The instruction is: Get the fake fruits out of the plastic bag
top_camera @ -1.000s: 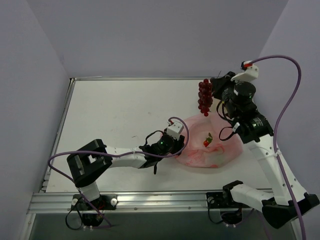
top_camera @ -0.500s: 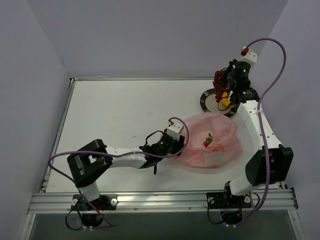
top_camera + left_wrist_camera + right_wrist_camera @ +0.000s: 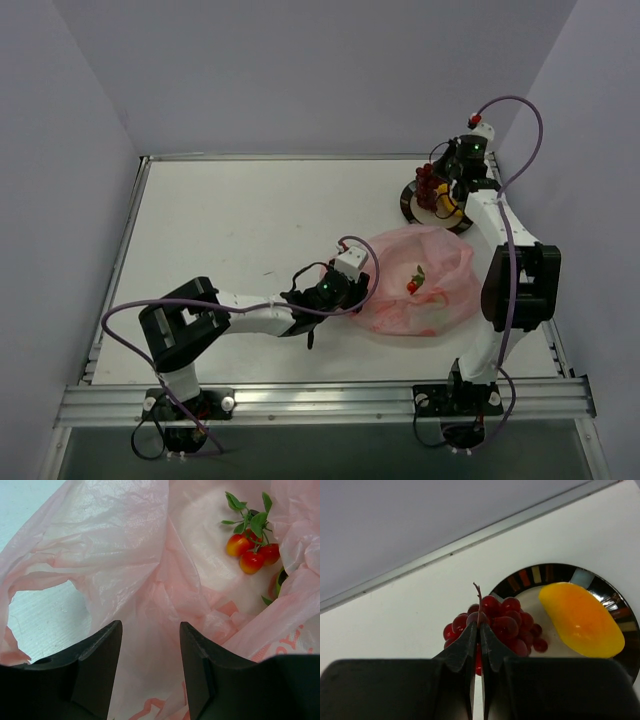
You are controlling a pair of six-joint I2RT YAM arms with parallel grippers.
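Observation:
The pink plastic bag [image 3: 440, 300] lies at the right of the table, and its film fills the left wrist view [image 3: 120, 565]. A small red fruit cluster with green leaves [image 3: 414, 281] lies inside it [image 3: 252, 555]. A green edge [image 3: 276, 582] peeks from behind a bag fold. My left gripper [image 3: 345, 288] is open at the bag's left rim, bag film between its jaws [image 3: 150, 630]. My right gripper [image 3: 441, 180] is shut on the stem of the dark red grape bunch [image 3: 512, 625], holding it at the black plate [image 3: 555, 572] beside the yellow-orange piece [image 3: 580, 620].
The black plate [image 3: 408, 202] sits at the back right, close to the table's far edge and the right wall. The right arm stretches along the table's right side past the bag. Bare white table lies to the left and behind the bag.
My right gripper has carried the grape bunch from above the bag's far edge back and down to the plate. The left arm and the bag have not moved.

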